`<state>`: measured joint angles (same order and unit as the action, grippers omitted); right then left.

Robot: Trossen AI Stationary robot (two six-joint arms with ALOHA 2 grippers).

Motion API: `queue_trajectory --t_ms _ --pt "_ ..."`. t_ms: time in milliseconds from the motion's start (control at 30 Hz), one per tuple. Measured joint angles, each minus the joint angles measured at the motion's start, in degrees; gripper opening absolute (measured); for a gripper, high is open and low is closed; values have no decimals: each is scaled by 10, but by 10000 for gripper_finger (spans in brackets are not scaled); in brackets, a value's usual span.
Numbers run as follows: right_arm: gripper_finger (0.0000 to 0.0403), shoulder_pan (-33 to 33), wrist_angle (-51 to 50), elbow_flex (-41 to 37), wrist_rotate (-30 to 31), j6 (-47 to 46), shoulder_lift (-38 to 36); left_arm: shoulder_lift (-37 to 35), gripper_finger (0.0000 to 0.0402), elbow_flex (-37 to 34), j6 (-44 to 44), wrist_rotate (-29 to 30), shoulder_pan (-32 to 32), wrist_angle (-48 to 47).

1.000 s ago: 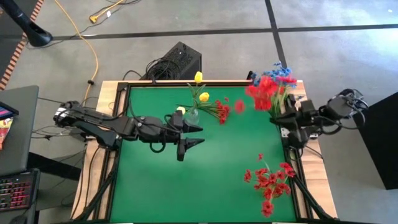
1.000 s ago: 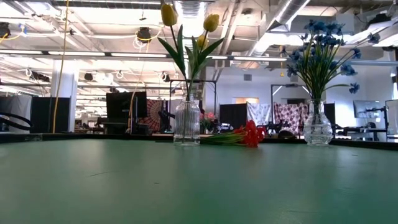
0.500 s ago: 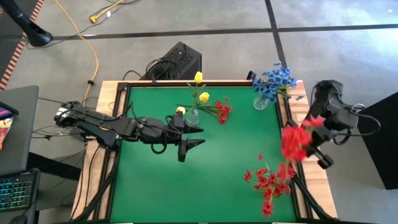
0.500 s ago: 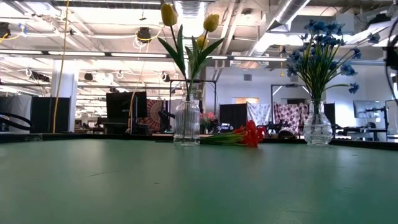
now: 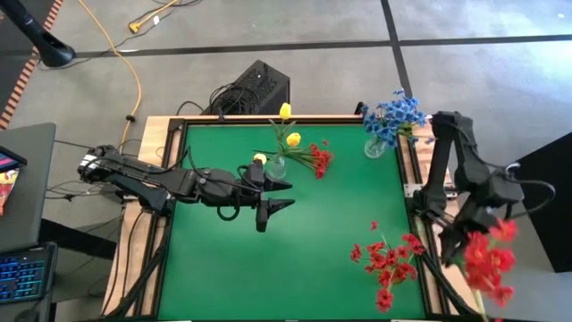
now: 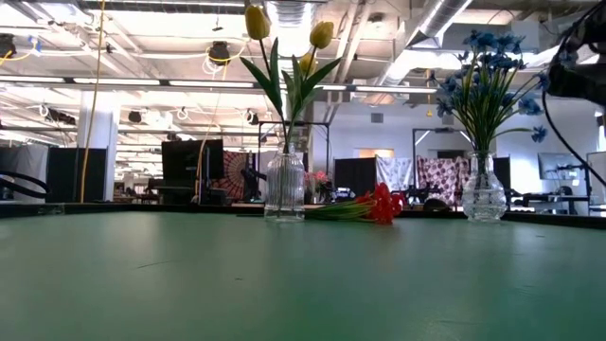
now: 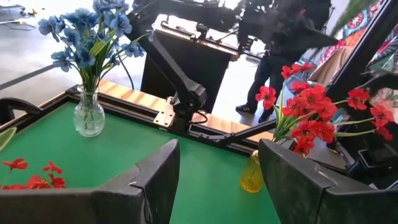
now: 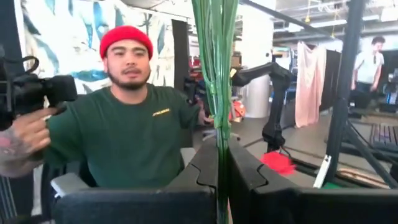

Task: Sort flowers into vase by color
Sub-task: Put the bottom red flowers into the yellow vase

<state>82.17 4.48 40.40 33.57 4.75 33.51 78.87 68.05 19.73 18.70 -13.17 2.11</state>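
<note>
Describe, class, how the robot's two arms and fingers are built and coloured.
Both the left arm and right arm are dark, jointed links with black cables trailing. The left gripper has two broad, flat, angular dark fingers.

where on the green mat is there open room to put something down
Open: the near-left stretch of the green mat, below the left gripper, and the middle strip between that gripper and the red flowers in the yellow vase. Crowded: the far edge, where the tulip vase, a red sprig and the blue-flower vase stand, and the near-right corner.
</note>
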Motion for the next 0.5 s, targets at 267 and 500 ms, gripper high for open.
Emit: queue_trajectory --t_ms 267,500 --pt "35 -9 180 -82 13 63 66 0 206 0 2 16 0 14" --pt "35 -55 222 -121 28 24 122 0 206 0 2 16 3 19"
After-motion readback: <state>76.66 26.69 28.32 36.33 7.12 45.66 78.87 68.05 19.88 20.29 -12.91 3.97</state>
